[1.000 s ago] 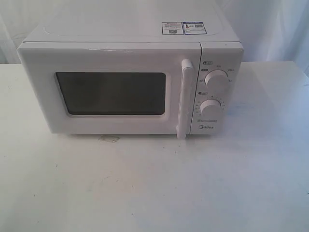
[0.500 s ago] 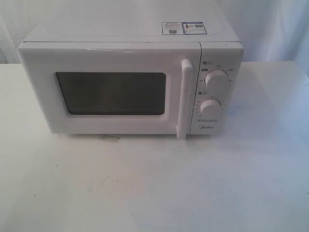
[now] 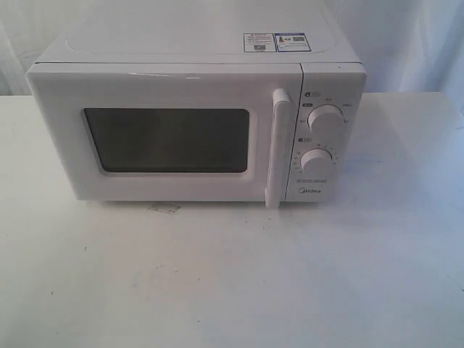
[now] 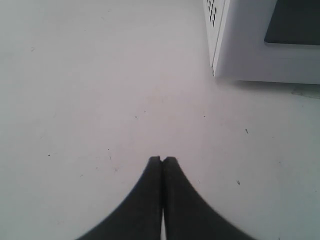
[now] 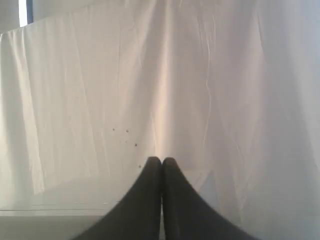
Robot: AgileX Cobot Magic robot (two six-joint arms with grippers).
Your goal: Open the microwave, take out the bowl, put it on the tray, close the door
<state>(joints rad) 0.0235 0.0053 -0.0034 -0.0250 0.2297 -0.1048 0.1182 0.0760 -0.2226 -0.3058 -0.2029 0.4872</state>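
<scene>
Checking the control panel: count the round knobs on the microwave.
2. Both are on the panel right of the handle: upper knob, and lower knob directly below it. None looks hidden.

1. The white boxy countertop microwave (image 3: 181,47) stands upright on the pale counter (image 3: 232,275), its front facing the room. Two small stickers (image 3: 277,41) lie on its top near the right front. Two round white knobs (image 3: 323,118) sit one above the other on the right-hand panel.
2. The white front door (image 3: 167,87) is shut, flush with the panel. Its dark rectangular window (image 3: 167,140) is too dark to see through. The tall vertical white bar handle (image 3: 277,148) runs along the door's right edge, just beside the knobs.
</scene>
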